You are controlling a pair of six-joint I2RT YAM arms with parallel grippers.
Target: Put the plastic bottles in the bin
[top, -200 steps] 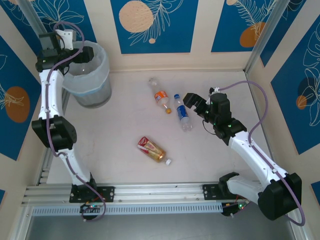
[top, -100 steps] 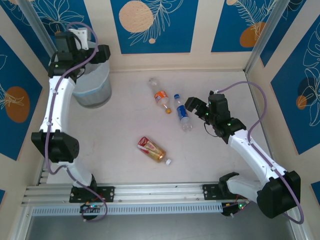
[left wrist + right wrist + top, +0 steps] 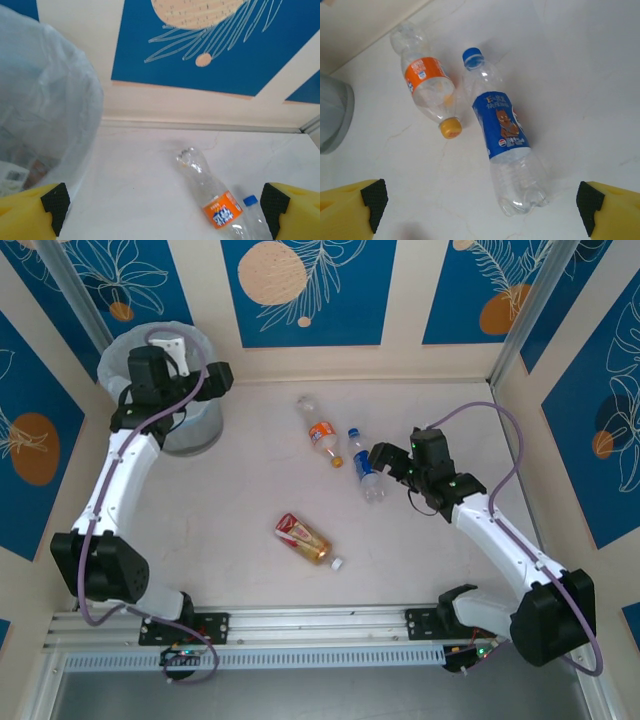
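Top view, moved: left gripper (image 3: 221,377) swung off the bin (image 3: 118,348) toward the table (image 3: 230,480); right gripper (image 3: 377,461) crept nearer the blue-label bottle (image 3: 366,476).
Left wrist: spread wide, empty; bin at left, orange-label bottle (image 3: 212,196) ahead-right.
Right wrist: spread wide, empty; blue-label bottle dead ahead, untouched.
Progress: three bottles left on table, red-yellow bottle (image 3: 303,538) included.
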